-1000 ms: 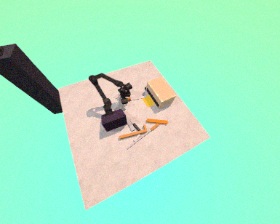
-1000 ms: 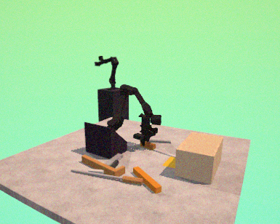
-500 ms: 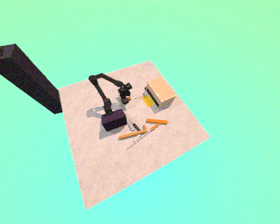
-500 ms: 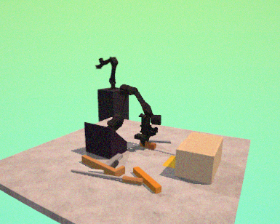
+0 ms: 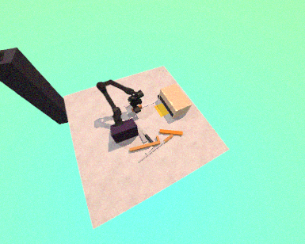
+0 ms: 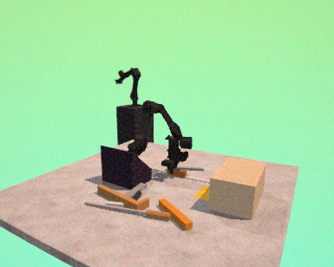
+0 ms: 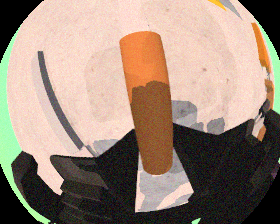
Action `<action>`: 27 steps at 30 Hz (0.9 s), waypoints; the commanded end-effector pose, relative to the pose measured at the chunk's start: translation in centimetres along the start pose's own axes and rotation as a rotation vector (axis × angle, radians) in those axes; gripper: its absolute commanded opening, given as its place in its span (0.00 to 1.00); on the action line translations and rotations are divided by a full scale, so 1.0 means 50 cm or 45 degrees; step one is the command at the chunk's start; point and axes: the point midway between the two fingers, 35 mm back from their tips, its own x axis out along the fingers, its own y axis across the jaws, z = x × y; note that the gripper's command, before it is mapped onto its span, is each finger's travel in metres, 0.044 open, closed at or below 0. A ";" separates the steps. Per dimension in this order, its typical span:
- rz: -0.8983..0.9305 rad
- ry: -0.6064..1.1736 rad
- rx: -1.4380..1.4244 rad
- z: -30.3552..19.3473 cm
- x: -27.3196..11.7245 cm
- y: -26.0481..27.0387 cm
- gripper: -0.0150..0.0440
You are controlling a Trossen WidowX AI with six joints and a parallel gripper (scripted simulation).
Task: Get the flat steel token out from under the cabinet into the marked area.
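My gripper [image 5: 136, 109] [image 6: 173, 171] [image 7: 152, 129] is shut on the orange handle [image 6: 178, 173] [image 7: 145, 60] of a thin-rod tool, low over the table. Its thin pale rod [image 5: 149, 104] [image 6: 197, 179] points towards the cabinet [image 5: 176, 99] [image 6: 237, 175]. The rod's far end is near the cabinet front; whether it reaches underneath is hard to tell. The yellow marked area [image 5: 162, 109] [image 6: 202, 193] [image 7: 218, 4] lies in front of the cabinet. I cannot make out the steel token in any view.
A grey bar [image 6: 193, 169] [image 7: 56, 106] lies beside the gripper. An orange bar [image 5: 171, 132] [image 6: 175, 214], an L-shaped orange piece [image 5: 143, 146] [image 6: 118, 196] and another rod with an orange handle [image 5: 169, 138] [image 6: 158, 215] lie together. The dark arm base [image 5: 124, 131] [image 6: 118, 169] stands behind.
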 end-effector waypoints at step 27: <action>0.002 -0.006 -0.314 0.000 -0.002 0.002 0.25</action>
